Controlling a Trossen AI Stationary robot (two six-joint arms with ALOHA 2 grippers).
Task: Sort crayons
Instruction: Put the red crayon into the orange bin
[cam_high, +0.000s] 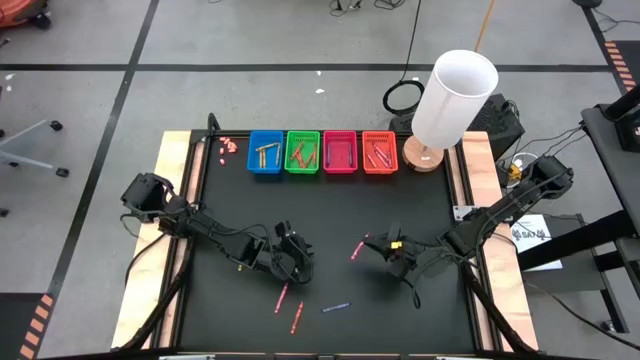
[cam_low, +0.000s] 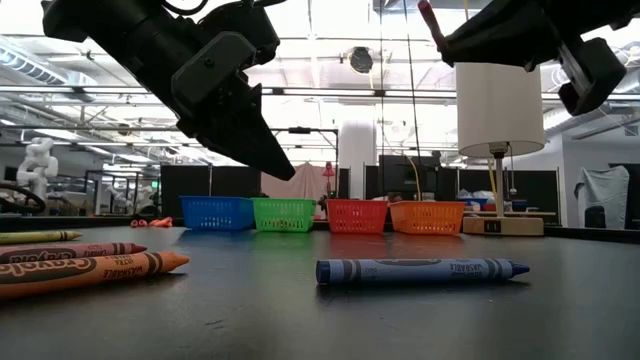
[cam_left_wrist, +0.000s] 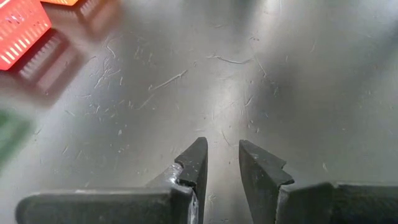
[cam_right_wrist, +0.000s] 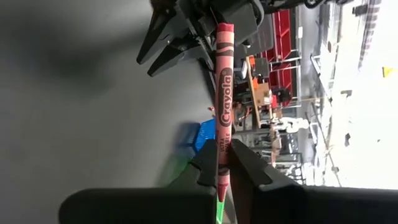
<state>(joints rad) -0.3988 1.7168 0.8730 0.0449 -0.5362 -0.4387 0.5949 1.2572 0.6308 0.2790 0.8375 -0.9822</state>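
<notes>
Holding a pink crayon (cam_right_wrist: 224, 93) by its end, the right gripper (cam_right_wrist: 222, 163) is hanging over the table's middle. It is needing a steady carry to the pink basket (cam_high: 340, 152). The left gripper (cam_left_wrist: 222, 163) is hovering nearby, slightly open and empty.

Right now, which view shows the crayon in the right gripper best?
The right wrist view: the pink-red crayon fills the frame, label readable, pinched at its lower end by the right gripper. The high view shows it as a small pink stick; the low view shows only its tip; the left wrist view misses it.
</notes>
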